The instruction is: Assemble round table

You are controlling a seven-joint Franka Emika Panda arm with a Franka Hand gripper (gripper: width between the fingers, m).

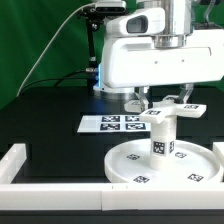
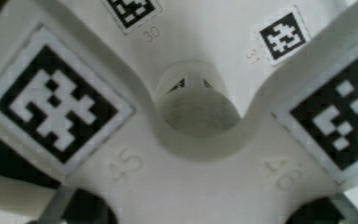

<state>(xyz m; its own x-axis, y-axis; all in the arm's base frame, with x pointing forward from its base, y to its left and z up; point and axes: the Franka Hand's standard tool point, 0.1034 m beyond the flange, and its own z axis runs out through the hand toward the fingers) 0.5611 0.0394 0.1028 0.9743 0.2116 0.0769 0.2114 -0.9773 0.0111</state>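
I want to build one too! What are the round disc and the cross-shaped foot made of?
The round disc looks like white plastic: smooth, evenly matte, with a moulded rim. The cross-shaped foot looks like the same white plastic; the wrist view shows faint fine ridges on it, so possibly 3D-printed. The black-and-white tags look like printed paper stickers.

White leg [image 1: 158, 135] stands upright on the round disc [image 1: 130, 165], cross-shaped foot [image 1: 170, 110] on top.

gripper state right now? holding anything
gripper: shut on the cross-shaped foot, held atop the leg standing on the round disc.
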